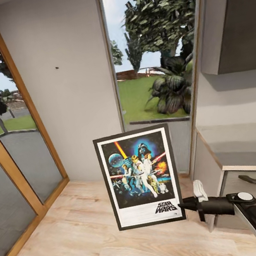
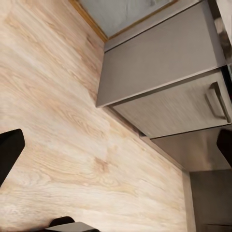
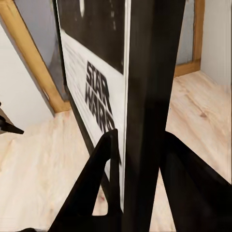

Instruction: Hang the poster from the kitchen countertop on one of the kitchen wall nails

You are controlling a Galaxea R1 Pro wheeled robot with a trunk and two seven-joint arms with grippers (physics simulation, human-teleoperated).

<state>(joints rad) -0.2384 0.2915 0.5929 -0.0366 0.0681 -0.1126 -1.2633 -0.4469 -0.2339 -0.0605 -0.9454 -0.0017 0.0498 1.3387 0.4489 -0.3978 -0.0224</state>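
The right gripper [image 1: 184, 206] is clamped on the lower right edge of the poster [image 1: 139, 177], holding it upright above the wooden floor [image 1: 81, 245]. A nail [image 1: 57, 67] sticks from the grey wall [image 1: 75, 91] above. The left gripper's [image 2: 116, 154] fingers sit wide apart over the floor beside cabinets [image 2: 164, 92].

right gripper [image 3: 137, 159]: fingers [image 3: 94, 188] clamped either side of poster edge | poster [image 3: 104, 72]: seen edge-on, "STAR WARS" lettering visible | below: pale wood floor [image 3: 43, 164] | wooden door frame [image 3: 29, 58] behind
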